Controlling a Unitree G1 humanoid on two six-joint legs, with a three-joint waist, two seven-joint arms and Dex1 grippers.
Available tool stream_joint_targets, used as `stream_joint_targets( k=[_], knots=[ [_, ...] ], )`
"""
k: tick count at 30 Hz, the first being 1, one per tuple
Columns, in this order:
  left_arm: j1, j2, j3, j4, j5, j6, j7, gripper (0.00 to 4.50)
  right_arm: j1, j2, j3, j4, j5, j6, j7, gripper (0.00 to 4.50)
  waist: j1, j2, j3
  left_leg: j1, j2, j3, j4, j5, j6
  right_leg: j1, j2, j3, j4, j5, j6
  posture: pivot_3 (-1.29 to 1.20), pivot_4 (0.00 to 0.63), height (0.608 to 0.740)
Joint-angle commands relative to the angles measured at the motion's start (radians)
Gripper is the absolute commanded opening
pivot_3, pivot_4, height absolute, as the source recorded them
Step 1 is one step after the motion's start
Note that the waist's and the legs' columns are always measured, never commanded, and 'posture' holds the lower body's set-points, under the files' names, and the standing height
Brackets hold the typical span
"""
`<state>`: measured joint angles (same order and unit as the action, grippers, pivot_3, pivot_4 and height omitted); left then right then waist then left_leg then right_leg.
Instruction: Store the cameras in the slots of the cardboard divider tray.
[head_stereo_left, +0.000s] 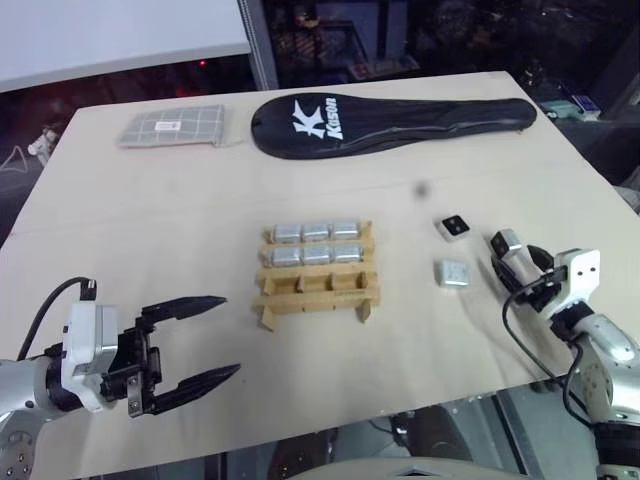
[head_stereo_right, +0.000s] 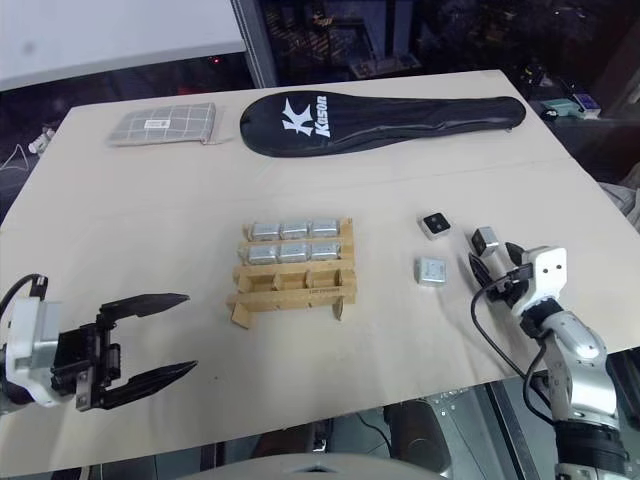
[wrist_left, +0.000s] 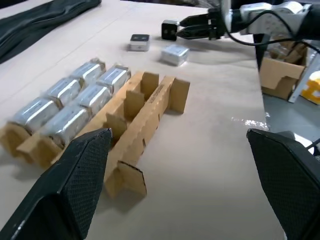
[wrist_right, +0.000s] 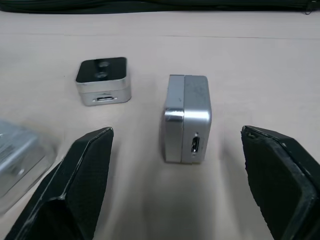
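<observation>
Six cameras (head_stereo_left: 316, 243) fill the back two rows of the cardboard divider tray (head_stereo_left: 316, 292); front row empty. Three loose cameras on the surface (head_stereo_left: 150, 220), right of tray. Right tool (wrist_right: 177, 165) fingers apart, straddling an upright camera (wrist_right: 187, 117), not touching. Left tool (head_stereo_left: 205, 340) spread wide, empty.

Pale wood table (head_stereo_left: 150, 220); dark cluttered bkgd; white surface (head_stereo_left: 110, 35) far left.

White "Kason" lettering with a large "K" logo, printed on the long black racket cover (head_stereo_left: 390, 122) near the top centre of the frame.
</observation>
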<state>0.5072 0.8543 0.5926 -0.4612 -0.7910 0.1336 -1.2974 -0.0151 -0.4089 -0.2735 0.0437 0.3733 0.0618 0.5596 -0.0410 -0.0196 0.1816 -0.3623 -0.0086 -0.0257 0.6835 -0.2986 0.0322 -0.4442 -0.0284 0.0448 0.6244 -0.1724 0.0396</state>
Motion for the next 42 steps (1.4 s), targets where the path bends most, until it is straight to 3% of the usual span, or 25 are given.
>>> stream_joint_targets(
  k=[1,14,21,26,32,37,42],
  knots=[
    [-0.043,0.025,0.038,-0.036,-0.036,0.03,-0.007,4.5,-0.034,0.017,-0.004,0.022,-0.013,-0.012,-0.034,4.04,0.0,0.0,0.0,0.0,0.0,0.0,0.0,0.0,0.0,0.0,0.0,0.0,0.0,0.0,0.0,0.0,0.15,0.74],
    [-0.116,0.016,0.011,-0.019,-0.009,0.063,-0.021,4.5,-0.077,0.044,-0.002,0.062,-0.034,-0.048,-0.057,4.04,-0.001,0.0,0.0,0.001,0.0,0.0,0.0,0.0,0.0,0.0,0.001,0.001,0.001,0.0,0.0,0.0,0.15,0.74],
    [-0.15,0.0,0.024,-0.008,-0.029,0.099,-0.009,4.5,-0.082,0.045,-0.009,0.075,-0.034,-0.076,-0.057,0.73,-0.001,0.0,0.0,0.0,0.0,0.0,0.0,0.0,0.0,0.0,0.001,0.001,0.001,0.0,0.0,0.0,0.15,0.74],
    [-0.15,-0.005,0.03,-0.011,-0.029,0.109,-0.01,4.5,-0.085,0.043,-0.009,0.066,-0.024,-0.125,-0.03,0.73,-0.001,0.0,0.0,0.001,0.0,0.0,0.0,0.0,0.0,0.0,0.001,0.001,0.001,0.0,0.0,0.0,0.15,0.74],
    [-0.15,-0.007,0.048,0.009,-0.017,0.105,-0.013,4.5,-0.124,-0.024,0.08,-0.033,0.046,-0.131,0.219,0.73,-0.002,0.001,0.001,0.001,0.0,0.0,0.0,0.0,0.0,0.0,0.001,0.001,0.001,0.0,0.0,0.0,0.15,0.74],
    [-0.147,0.0,0.063,0.029,0.0,0.104,-0.019,4.5,-0.258,-0.065,0.209,-0.095,0.05,-0.06,0.354,0.73,-0.005,0.001,0.001,0.002,0.002,0.0,0.0,0.0,0.0,0.0,0.003,0.003,0.001,0.0,0.0,0.0,0.15,0.74],
    [-0.116,-0.01,0.105,0.036,-0.002,0.1,-0.024,4.5,-0.503,-0.041,0.38,-0.077,0.051,0.077,0.484,0.73,-0.005,0.001,0.001,0.0,0.003,-0.001,0.0,0.0,0.0,-0.004,0.003,0.003,0.002,0.001,-0.001,0.0,0.15,0.74]
  ],
)
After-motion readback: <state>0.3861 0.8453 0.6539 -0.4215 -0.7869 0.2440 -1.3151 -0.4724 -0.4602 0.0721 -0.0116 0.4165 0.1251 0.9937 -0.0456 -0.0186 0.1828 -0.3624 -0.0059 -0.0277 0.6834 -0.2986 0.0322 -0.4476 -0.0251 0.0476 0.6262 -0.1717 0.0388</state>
